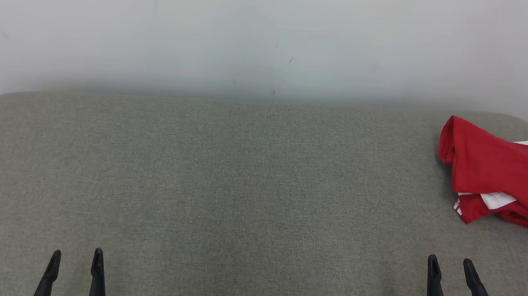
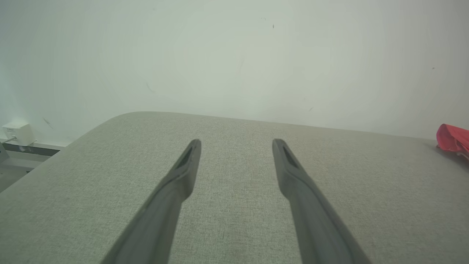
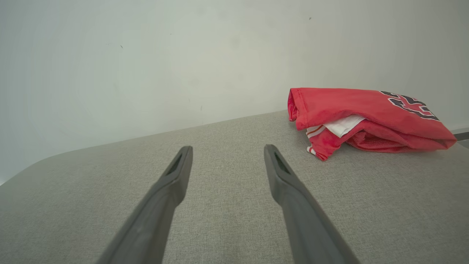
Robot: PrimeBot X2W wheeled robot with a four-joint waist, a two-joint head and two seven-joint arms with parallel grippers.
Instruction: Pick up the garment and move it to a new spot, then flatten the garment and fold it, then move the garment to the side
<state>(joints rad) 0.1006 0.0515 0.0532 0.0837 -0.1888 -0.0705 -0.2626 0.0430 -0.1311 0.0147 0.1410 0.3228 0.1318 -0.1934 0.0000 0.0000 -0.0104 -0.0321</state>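
The garment (image 1: pixel 502 173) is a red jersey with dark numerals and white trim, lying folded in a loose heap at the far right of the grey padded surface (image 1: pixel 220 187). In the right wrist view the garment (image 3: pixel 366 117) sits ahead and to the right of my right gripper (image 3: pixel 227 152), well apart from it. My right gripper (image 1: pixel 451 265) stands open and empty at the lower right, short of the garment. My left gripper (image 1: pixel 76 256) is open and empty at the lower left. A corner of the garment (image 2: pixel 453 138) shows at the right edge of the left wrist view, far from my left gripper (image 2: pixel 236 145).
A pale wall (image 1: pixel 256 34) rises right behind the padded surface. The surface has rounded far corners, and its left edge (image 2: pixel 55 154) drops to the floor, where a small white box (image 2: pixel 16 132) sits by the baseboard.
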